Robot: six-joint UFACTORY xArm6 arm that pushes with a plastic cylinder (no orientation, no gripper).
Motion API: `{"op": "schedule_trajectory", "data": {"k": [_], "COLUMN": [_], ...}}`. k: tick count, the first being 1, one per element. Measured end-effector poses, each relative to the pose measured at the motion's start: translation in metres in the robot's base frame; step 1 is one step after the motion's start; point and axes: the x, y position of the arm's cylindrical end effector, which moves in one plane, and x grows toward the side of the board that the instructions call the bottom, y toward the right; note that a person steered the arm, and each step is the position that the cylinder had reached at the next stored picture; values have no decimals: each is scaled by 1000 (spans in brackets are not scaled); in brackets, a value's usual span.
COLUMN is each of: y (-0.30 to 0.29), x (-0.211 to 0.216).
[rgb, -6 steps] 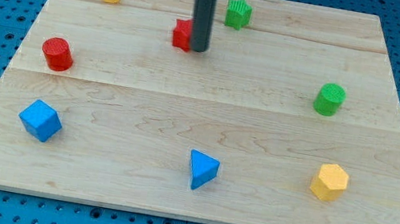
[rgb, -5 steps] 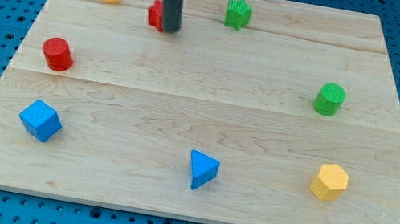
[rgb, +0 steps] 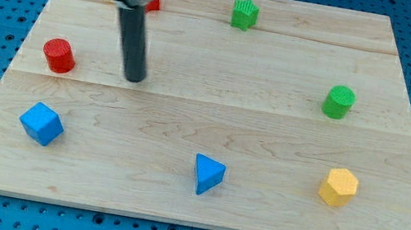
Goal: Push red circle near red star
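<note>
The red circle (rgb: 58,55) stands at the left side of the wooden board. My tip (rgb: 134,79) rests on the board to the right of it, with a clear gap between them. The red star (rgb: 154,4) is near the view's top, mostly hidden behind the arm's body; only a small red edge shows. The rod rises from the tip toward the view's top left.
A green star (rgb: 244,13) sits at the top, a green cylinder (rgb: 339,101) at the right, a yellow hexagon (rgb: 339,187) at the lower right, a blue triangle (rgb: 207,174) at the bottom middle, a blue cube (rgb: 42,123) at the lower left. The yellow block at the top left is hidden behind the arm.
The tip pushed the red star up and to the left, then left it and moved down the board to a spot right of the red circle. The arm now hides the yellow block.
</note>
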Motion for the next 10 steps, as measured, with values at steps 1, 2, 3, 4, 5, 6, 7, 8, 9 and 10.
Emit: {"op": "schedule_trajectory", "data": {"k": [1, 2, 3, 4, 5, 6, 7, 8, 9, 10], "y": [-41, -98, -107, -87, -65, -48, -33, 30, 135, 250], "x": [22, 27, 9, -22, -60, -95, -116, -58, 20, 52]}}
